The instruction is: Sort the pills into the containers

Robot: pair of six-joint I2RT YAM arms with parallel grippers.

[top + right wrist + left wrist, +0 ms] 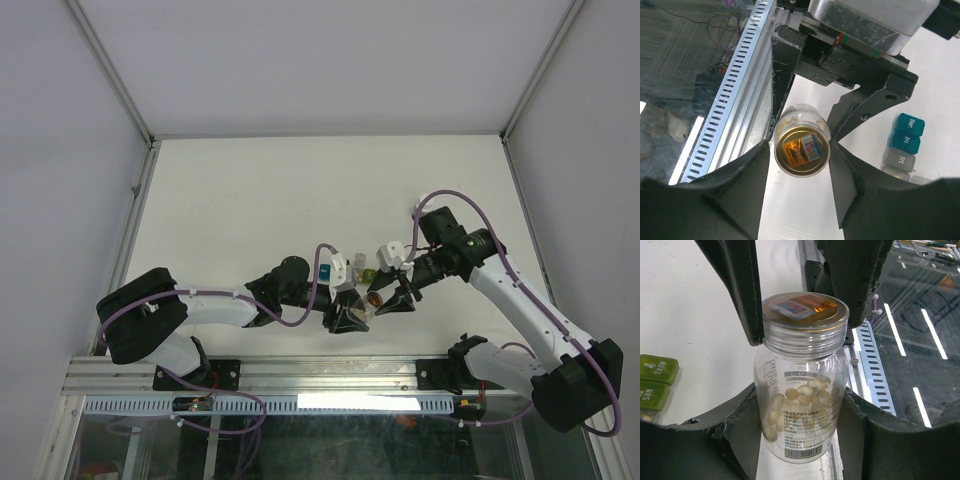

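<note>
A clear pill bottle (pixel 800 405) with pale pills and a gold cap (pixel 805 312) is held between both grippers near the table's front edge (pixel 374 298). My left gripper (pixel 799 412) is shut on the bottle's body. My right gripper (pixel 800 156) is shut on the cap (pixel 801 152), its fingers (pixel 745 295) touching both sides of it. The containers, a joined strip of small compartments, lie just beyond the bottle: teal and grey ones (pixel 905 142) show in the right wrist view, green ones (pixel 655 380) in the left wrist view, and the strip (pixel 345 270) in the top view.
The slotted aluminium rail (pixel 730 95) at the table's front edge runs right beside the bottle. Glass and cables lie below it (pixel 920 340). The white table (pixel 300 190) stretches back to the enclosure walls.
</note>
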